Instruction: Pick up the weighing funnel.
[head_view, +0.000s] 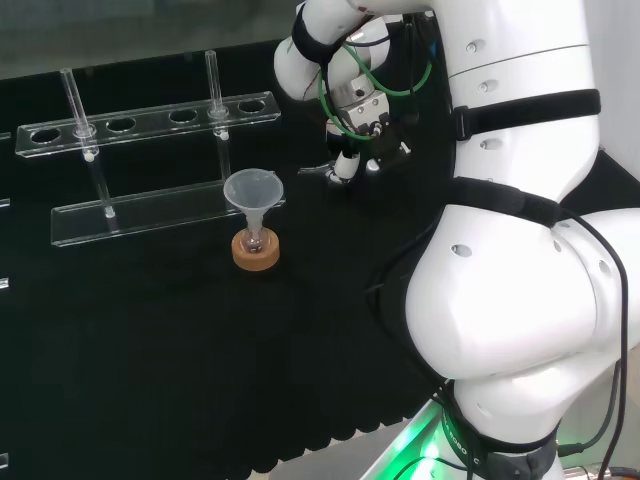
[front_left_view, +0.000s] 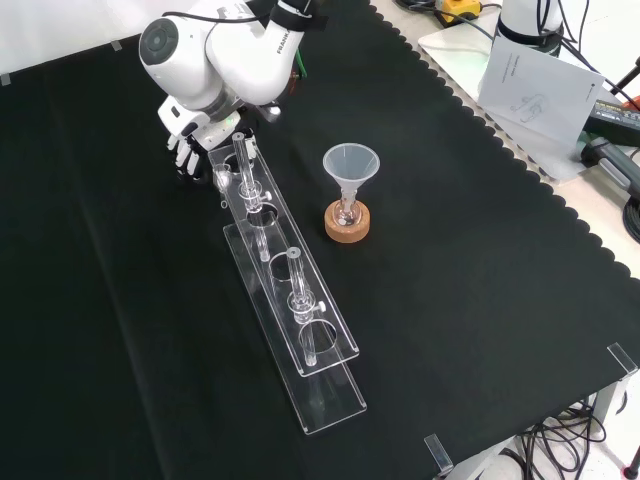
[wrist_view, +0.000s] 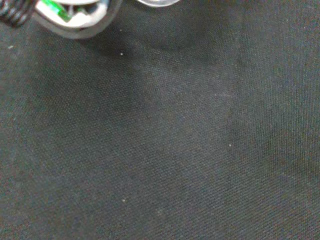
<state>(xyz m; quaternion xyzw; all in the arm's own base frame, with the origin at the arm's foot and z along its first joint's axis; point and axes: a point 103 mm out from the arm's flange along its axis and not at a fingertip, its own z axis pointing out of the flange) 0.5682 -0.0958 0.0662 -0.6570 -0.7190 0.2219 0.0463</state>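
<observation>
Leaning in: the white arm bends over the surface, a bench under black cloth, with the hand low near the cloth.
Hand, head view: at 2 o'clock from the funnel, well apart from it.
Hand, front view: the hand is at 10 o'clock from the funnel, just beside the far end of the clear rack.
Hand state: cannot tell whether it is open or closed on anything.
Weighing funnel: a small clear piece, the weighing funnel, shows at 9 o'clock of the hand in the head view, touching it or just beside it. In the front view the weighing funnel is at 4 o'clock of the hand, between hand and rack. Whether it rests on the cloth or is lifted cannot be told.
Funnel: upright, mouth up, stem in a small flask on a cork ring.
Rack: at 10 o'clock from the funnel in the head view, with two clear tubes standing upright in it.
Wrist view: black cloth close up, beside a blurred white part of the hand.
</observation>
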